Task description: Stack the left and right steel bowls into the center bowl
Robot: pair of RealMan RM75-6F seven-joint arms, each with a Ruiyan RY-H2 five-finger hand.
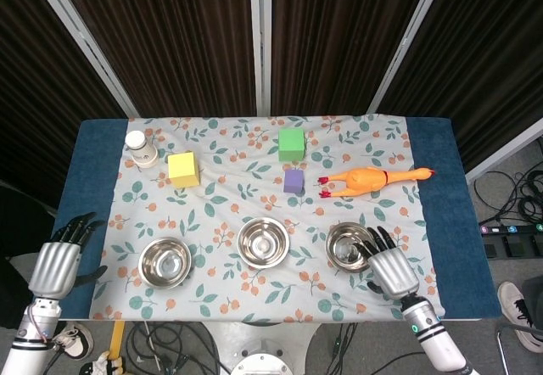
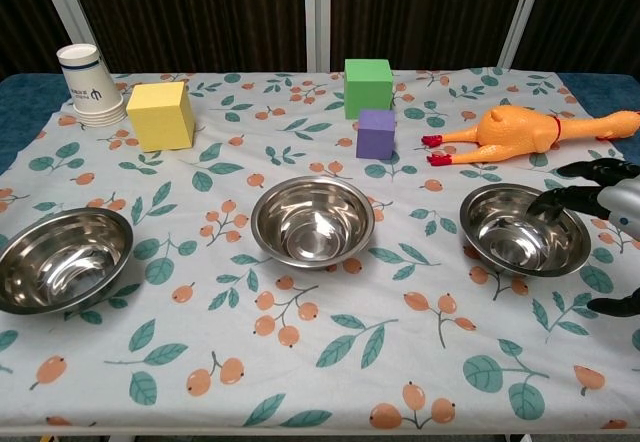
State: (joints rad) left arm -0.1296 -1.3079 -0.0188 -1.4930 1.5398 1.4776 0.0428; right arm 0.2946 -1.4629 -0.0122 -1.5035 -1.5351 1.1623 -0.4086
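Looking down, I see a floral cloth (image 1: 254, 142) on a blue table (image 1: 93, 150), dark curtains behind. Three steel bowls sit in a row, each holding nothing: left bowl (image 1: 165, 261), center bowl (image 1: 264, 243), right bowl (image 1: 349, 247). My right hand (image 1: 389, 268), fingers spread, reaches over the right bowl's rim; contact I can't quite judge. My left hand (image 1: 56, 265) hangs off the table edge, fingers apart, holding nothing.

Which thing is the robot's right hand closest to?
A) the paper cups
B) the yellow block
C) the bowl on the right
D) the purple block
C: the right hand has its fingers spread just over the rim of the right bowl, far from the blocks and cups.
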